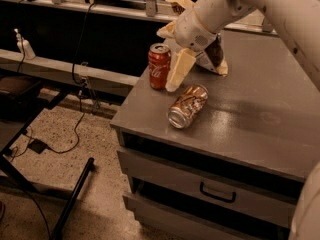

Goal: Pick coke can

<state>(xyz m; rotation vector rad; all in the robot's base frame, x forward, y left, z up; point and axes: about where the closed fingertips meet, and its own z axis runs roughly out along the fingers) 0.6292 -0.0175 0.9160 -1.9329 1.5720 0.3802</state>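
A single camera looks down at a steep angle from above the near side of the table [260,119], facing its far left corner. It sits close. The grey top and the drawers [210,184] fill the middle and right of the view, and the floor [75,159] drops away on the left. The arm [240,4] reaches in from the upper right edge. The gripper [176,76] hangs near centre frame, just right of the coke can [159,66] by the table's left edge.
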